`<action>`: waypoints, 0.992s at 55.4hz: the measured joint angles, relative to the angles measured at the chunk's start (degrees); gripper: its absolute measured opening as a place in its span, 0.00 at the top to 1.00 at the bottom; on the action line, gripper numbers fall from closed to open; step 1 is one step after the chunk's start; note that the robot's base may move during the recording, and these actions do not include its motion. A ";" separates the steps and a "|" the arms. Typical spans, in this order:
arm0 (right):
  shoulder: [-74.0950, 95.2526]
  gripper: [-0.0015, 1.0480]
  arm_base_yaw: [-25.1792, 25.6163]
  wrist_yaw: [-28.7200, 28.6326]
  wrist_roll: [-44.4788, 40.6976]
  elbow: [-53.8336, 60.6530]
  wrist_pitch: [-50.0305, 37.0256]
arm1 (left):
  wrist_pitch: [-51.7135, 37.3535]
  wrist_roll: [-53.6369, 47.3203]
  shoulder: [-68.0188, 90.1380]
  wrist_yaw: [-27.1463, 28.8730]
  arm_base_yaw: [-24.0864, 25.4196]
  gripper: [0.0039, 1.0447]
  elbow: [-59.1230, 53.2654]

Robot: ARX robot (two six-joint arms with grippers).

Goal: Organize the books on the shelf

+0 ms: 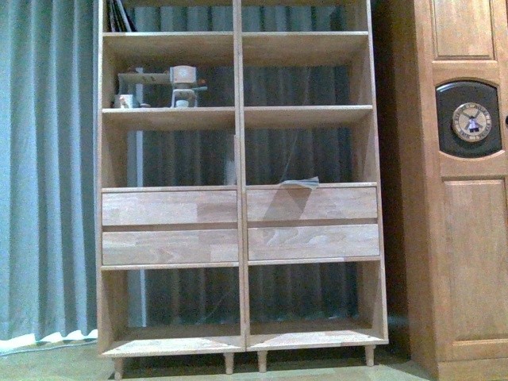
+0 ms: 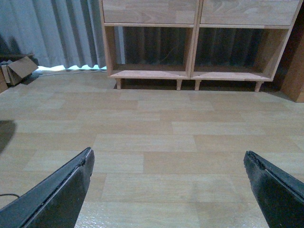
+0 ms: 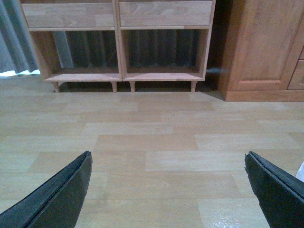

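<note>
The tall light-wood shelf [image 1: 240,159] fills the front view, and neither arm shows there. A few books [image 1: 119,16] lean in its top left compartment. A thin teal-edged book [image 1: 300,183] lies flat on the ledge above the upper right drawer, its edge sticking out forward. In the left wrist view my left gripper [image 2: 168,159] hangs open over bare floor, with the shelf's bottom compartments [image 2: 196,47] far ahead. My right gripper [image 3: 168,159] is also open over the floor, facing the shelf's lower part [image 3: 116,47]. Nothing lies between either pair of fingers.
Small ornaments and a cup [image 1: 123,101] stand on the second left shelf board. A darker wooden cabinet with a round clock [image 1: 468,119] stands right of the shelf. Grey curtains [image 1: 48,159] hang behind and to the left. A cardboard box [image 2: 19,69] sits by the curtain.
</note>
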State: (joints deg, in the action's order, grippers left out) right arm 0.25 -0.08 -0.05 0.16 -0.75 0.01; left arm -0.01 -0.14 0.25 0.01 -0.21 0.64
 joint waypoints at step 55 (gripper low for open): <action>0.00 0.07 0.00 0.00 0.00 0.00 0.00 | 0.00 0.00 0.00 0.00 0.00 0.07 0.00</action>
State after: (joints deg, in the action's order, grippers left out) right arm 0.25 -0.08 -0.05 0.16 -0.75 0.01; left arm -0.01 -0.14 0.25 0.01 -0.21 0.64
